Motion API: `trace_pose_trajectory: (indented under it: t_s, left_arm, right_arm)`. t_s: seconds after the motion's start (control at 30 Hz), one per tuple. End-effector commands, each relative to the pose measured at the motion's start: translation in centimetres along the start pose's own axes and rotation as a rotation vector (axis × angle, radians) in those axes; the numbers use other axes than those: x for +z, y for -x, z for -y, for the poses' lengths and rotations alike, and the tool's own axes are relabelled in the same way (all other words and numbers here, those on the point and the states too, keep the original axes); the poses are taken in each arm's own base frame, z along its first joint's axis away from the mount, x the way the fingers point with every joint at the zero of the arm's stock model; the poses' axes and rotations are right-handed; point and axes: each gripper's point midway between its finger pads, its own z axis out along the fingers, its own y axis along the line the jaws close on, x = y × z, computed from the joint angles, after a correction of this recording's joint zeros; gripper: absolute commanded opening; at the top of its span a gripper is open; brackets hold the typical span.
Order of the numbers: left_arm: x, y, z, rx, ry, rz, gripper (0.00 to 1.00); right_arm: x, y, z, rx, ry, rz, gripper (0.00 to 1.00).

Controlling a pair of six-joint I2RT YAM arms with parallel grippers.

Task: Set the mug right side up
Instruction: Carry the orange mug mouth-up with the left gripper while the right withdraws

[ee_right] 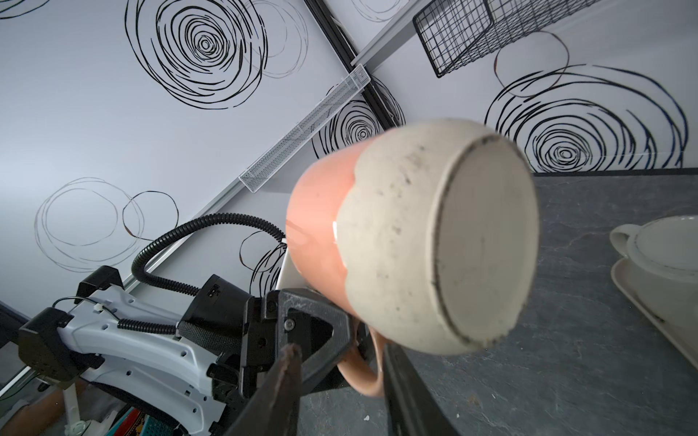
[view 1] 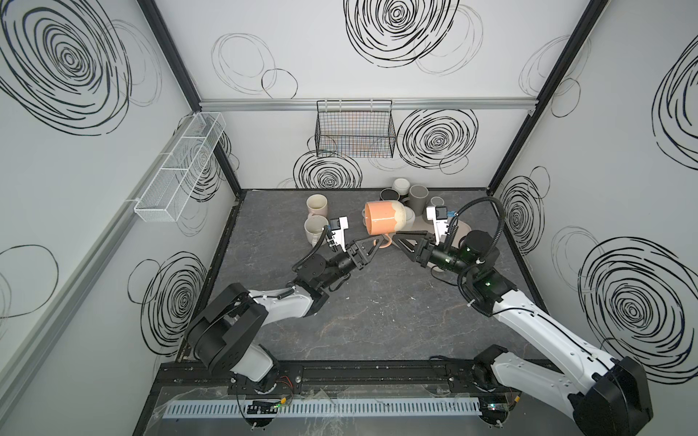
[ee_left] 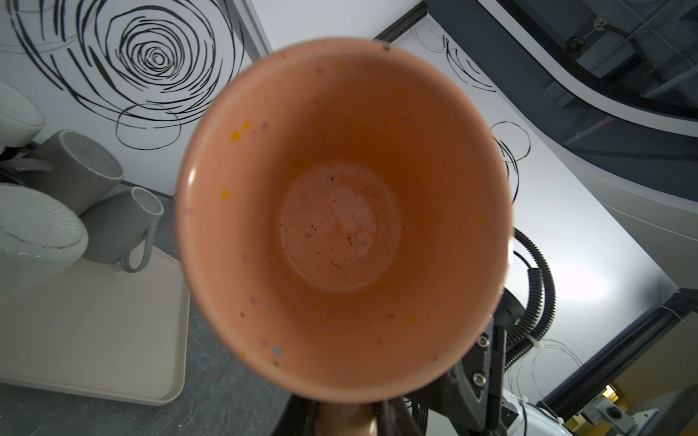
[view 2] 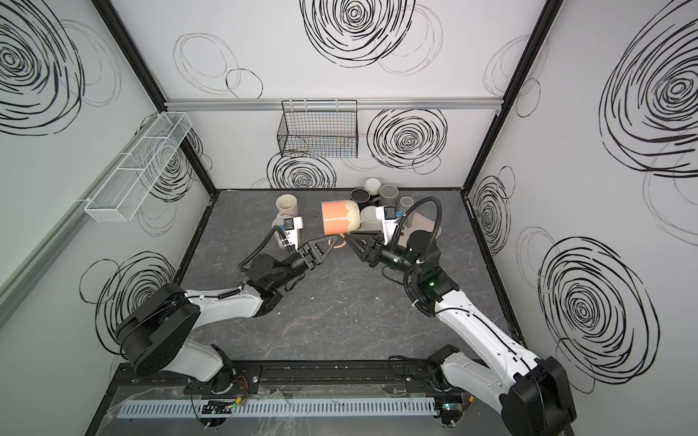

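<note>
- The orange-and-cream glazed ceramic mug hangs on its side in the air above the rear middle of the surface. Its mouth faces the left arm, its cream base faces the right arm, and its handle points down.
- The left end effector is clamped tight on the handle, and the left wrist view looks straight into the mug's orange inside.
- The right end effector has its jaws parted, 1 on each side of the handle. Whether they touch it I cannot tell.
- 2 cream mugs stand near the mug's mouth side. Just behind its base, a cluster of grey and white cups crowds the beige plastic tray.
- The dark grey stone-patterned surface lies bare between the arms toward the front rail.
- White walls with black scribbled swirls close 3 sides. A black wire basket hangs on the back wall and a white mesh basket on the left.
</note>
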Motion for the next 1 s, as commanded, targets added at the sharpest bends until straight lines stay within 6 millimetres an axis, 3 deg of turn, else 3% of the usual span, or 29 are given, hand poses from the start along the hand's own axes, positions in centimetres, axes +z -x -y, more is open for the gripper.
trace_pose_trajectory:
  t_s: [0.0, 0.27, 0.47, 0.8, 0.97]
  left_arm:
    - [-0.8, 2.9, 4.0, 0.112, -0.102, 0.086, 0.00]
    - [-1.4, 3.0, 2.1, 0.216, 0.074, 0.023, 0.00]
    - [-3.0, 2.7, -0.5, 0.342, 0.317, -0.066, 0.00]
    - [-9.1, 2.7, -4.3, 0.482, 0.714, -0.178, 0.00]
    - [-12.2, 2.7, -5.6, 0.522, 0.864, -0.207, 0.00]
  right_arm:
    - [-0.4, 1.3, -0.7, -0.069, -0.024, 0.032, 0.40]
    - [-0.3, 0.3, 2.4, -0.079, -0.170, -0.005, 0.40]
    - [0.6, -1.3, 4.8, -0.060, -0.250, -0.089, 0.40]
    - [0.8, -3.7, 10.1, 0.006, -0.471, -0.192, 0.40]
    - [0.6, -4.8, 11.5, 0.022, -0.539, -0.240, 0.40]
